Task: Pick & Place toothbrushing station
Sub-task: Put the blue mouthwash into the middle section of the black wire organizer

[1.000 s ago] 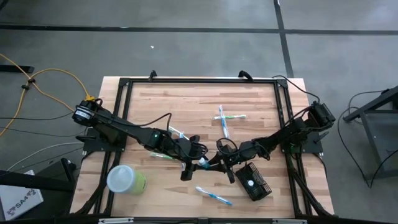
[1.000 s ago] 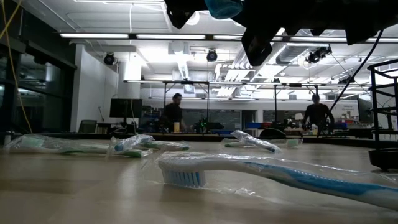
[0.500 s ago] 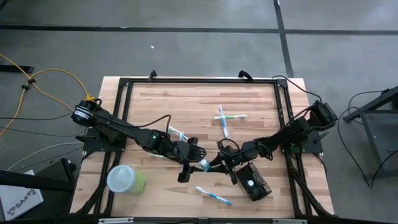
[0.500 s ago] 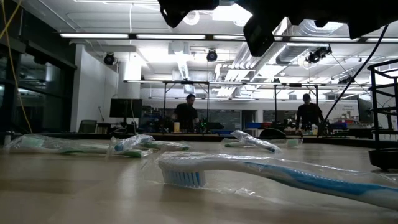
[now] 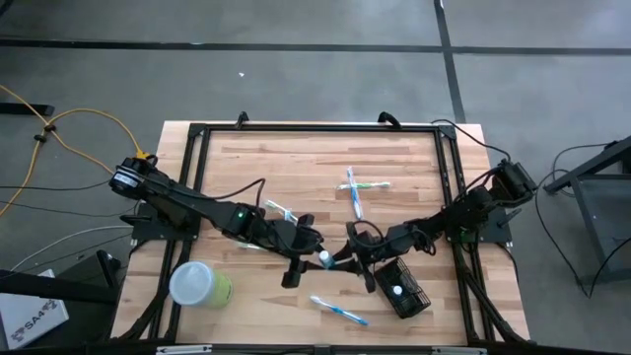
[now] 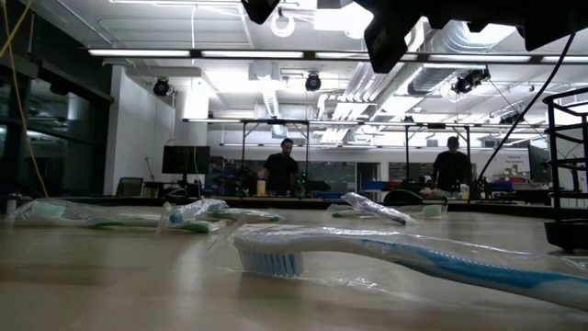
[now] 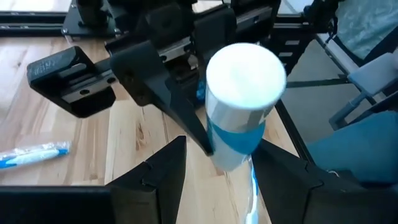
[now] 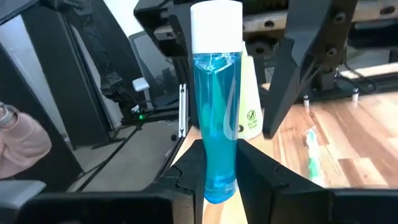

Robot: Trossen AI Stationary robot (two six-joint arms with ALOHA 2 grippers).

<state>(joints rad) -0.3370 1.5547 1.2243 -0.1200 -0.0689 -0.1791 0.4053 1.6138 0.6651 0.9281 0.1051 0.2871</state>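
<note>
1. Where the two arms meet over the middle of the desk (image 5: 315,158), a clear tube of blue liquid with a white cap (image 8: 216,93) is held up off the wood between them.
2. The right tool (image 8: 216,177) is clenched on the tube's lower end, its two dark fingers (image 8: 189,177) pressing either side of the blue body.
3. The left tool (image 7: 214,168) faces the tube's white cap end, its fingers (image 7: 158,174) spread wide on either side of the tube; whether they touch it cannot be told from the pictures.
4. In the high view the left tool (image 5: 299,258) and the right tool (image 5: 357,260) stand close together, with the tube's pale end (image 5: 324,258) between them.
5. The toothbrushing station (image 5: 401,287), a small black wire-mesh box, sits on the desk near the right front corner, just beside and partly under the right arm.
6. A lime-green cup with a whitish lid (image 5: 198,283) lies near the left front corner.
7. A blue toothbrush in clear wrap (image 5: 338,311) lies near the front edge, and fills the foreground of the low view (image 6: 386,257).
8. Two more wrapped toothbrushes (image 5: 360,187) lie crossed toward the far side of the desk.
9. Another wrapped toothbrush (image 5: 279,210) lies beside the left arm.
10. In the room beyond, two people (image 6: 287,170) stand far off.
</note>
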